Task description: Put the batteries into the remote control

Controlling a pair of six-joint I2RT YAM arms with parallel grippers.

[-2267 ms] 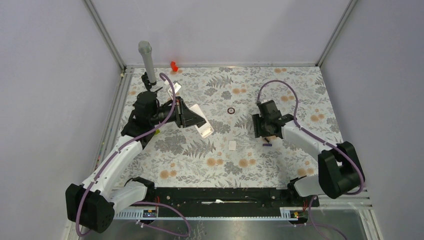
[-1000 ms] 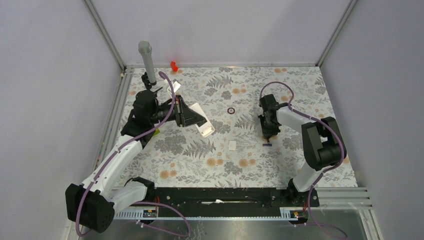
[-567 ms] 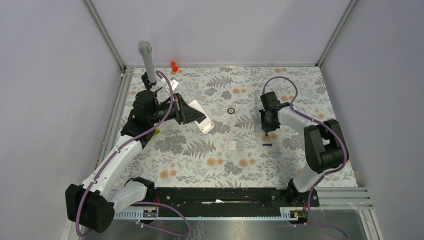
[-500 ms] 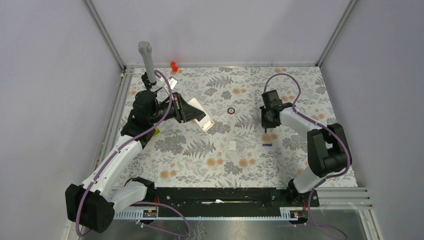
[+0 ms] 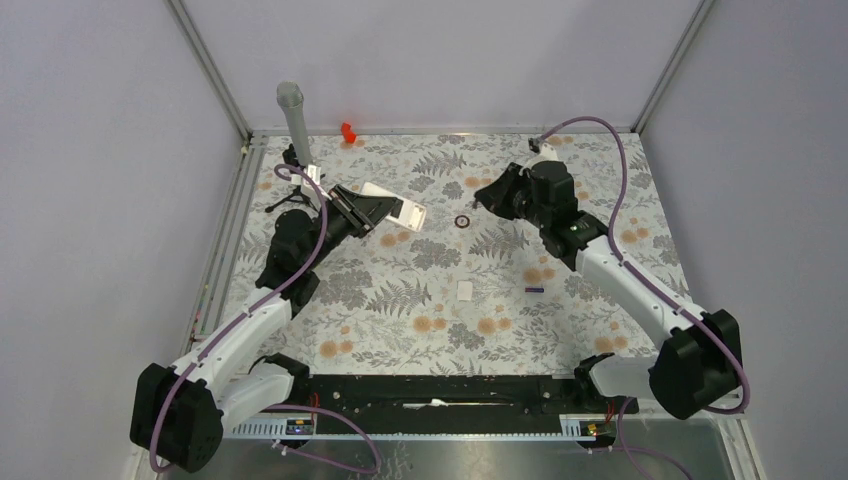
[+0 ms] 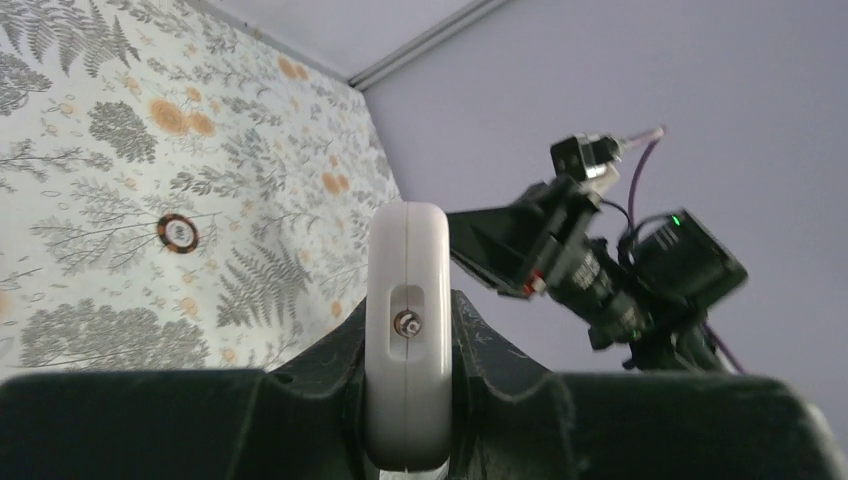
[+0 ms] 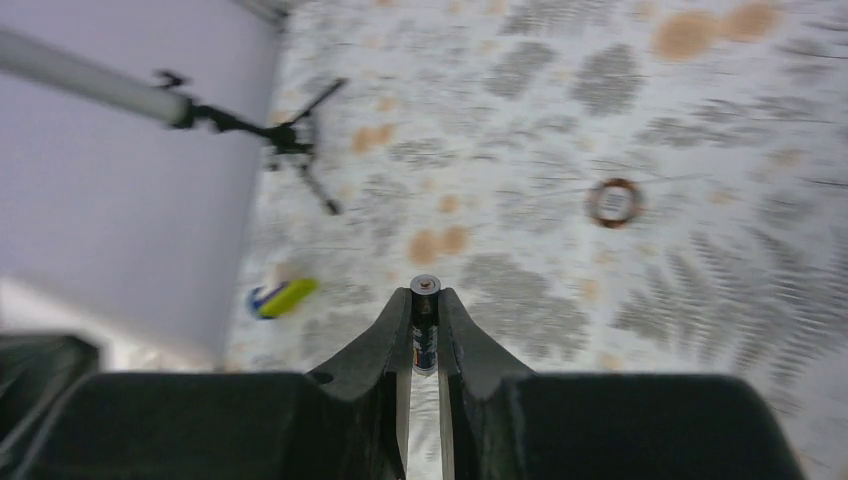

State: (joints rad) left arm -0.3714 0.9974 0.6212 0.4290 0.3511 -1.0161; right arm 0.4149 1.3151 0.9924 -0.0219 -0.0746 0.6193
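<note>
While the left gripper (image 5: pixel 384 209) clamps the remote (image 5: pixel 408 211) at 10 o'clock over the table (image 5: pixel 380 330), the right gripper (image 5: pixel 484 198), at 1 o'clock, pinches a dark battery (image 7: pixel 424 338). The purple battery (image 5: pixel 535 290) lies on the table at 4 o'clock.

We see the remote control's broad face from above in the left pincer (image 6: pixel 407 318), and just a sliver of battery (image 7: pixel 424 345) in the right pincer (image 7: pixel 424 305).
</note>
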